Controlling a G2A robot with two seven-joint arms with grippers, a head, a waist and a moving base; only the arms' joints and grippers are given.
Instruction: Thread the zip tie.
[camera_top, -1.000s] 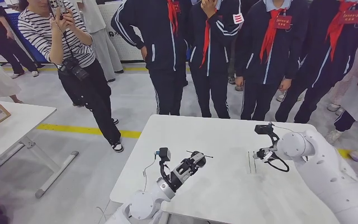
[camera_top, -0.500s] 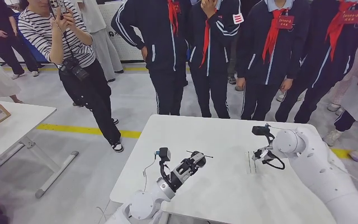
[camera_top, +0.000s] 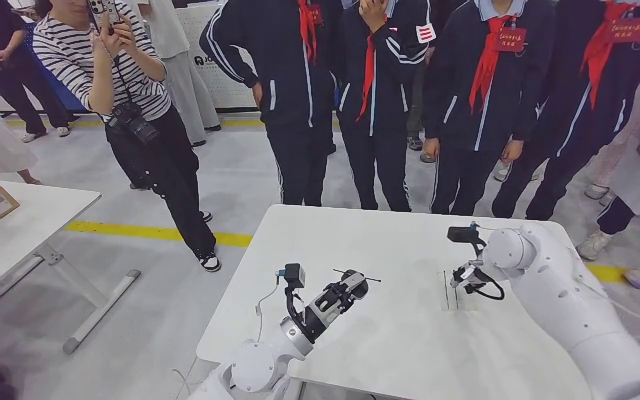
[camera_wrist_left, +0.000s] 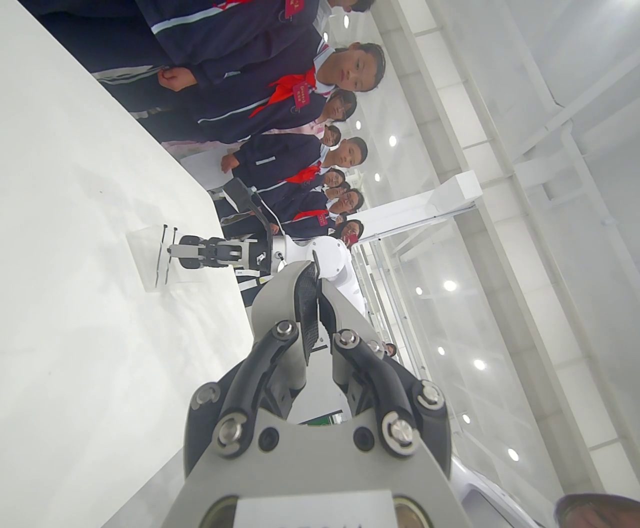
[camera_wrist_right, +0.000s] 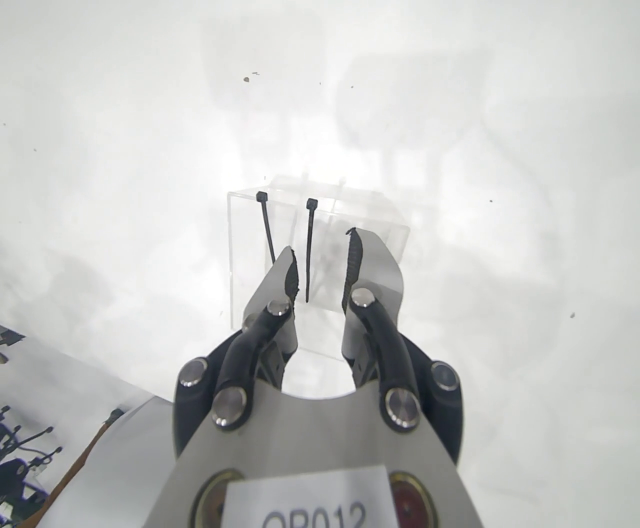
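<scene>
Over the clear stand (camera_wrist_right: 372, 235) holding two zip ties (camera_wrist_right: 308, 245), the open right gripper (camera_wrist_right: 321, 241) has edged closer.

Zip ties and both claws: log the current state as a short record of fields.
left claw: shut on held zip tie, over the table
right claw: open, over the clear block
spare zip ties: two, black, lying side by side on top of the clear block
alignment: one spare tie lies in line with the right claw's gap
threading: not yet done
</scene>
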